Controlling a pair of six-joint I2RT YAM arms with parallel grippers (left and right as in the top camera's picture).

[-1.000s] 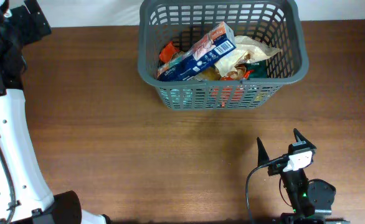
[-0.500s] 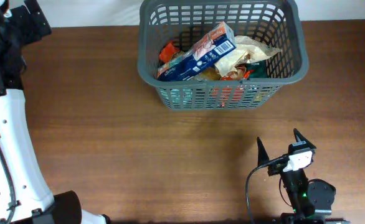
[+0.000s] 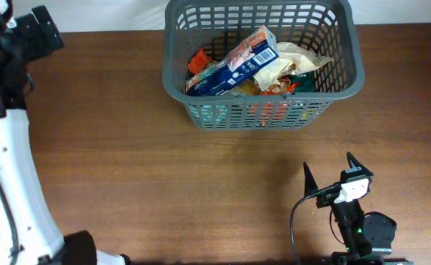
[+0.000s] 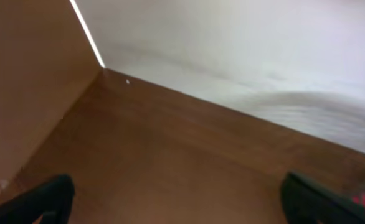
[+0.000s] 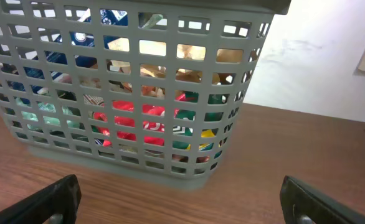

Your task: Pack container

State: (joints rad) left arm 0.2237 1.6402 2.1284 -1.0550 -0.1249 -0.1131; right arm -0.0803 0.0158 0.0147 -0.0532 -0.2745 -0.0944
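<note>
The grey lattice basket (image 3: 179, 81) stands at the far middle of the table and holds several snack packets, with a blue and orange packet (image 3: 234, 65) lying on top. It also shows in the right wrist view (image 5: 232, 134). My right gripper (image 3: 327, 171) is open and empty near the front edge, facing the basket, its fingers wide apart in the right wrist view (image 5: 181, 202). My left gripper (image 4: 182, 199) is open and empty, raised at the far left corner of the table. Only its dark wrist shows in the overhead view (image 3: 31, 33).
The white left arm (image 3: 9, 169) runs down the left side of the table. A white wall (image 4: 263, 50) lies behind the table's far edge. Bare brown tabletop (image 3: 164, 184) stretches between the basket and the right gripper.
The left arm's wrist has shifted slightly at the far left corner. The right arm and the basket have not moved.
</note>
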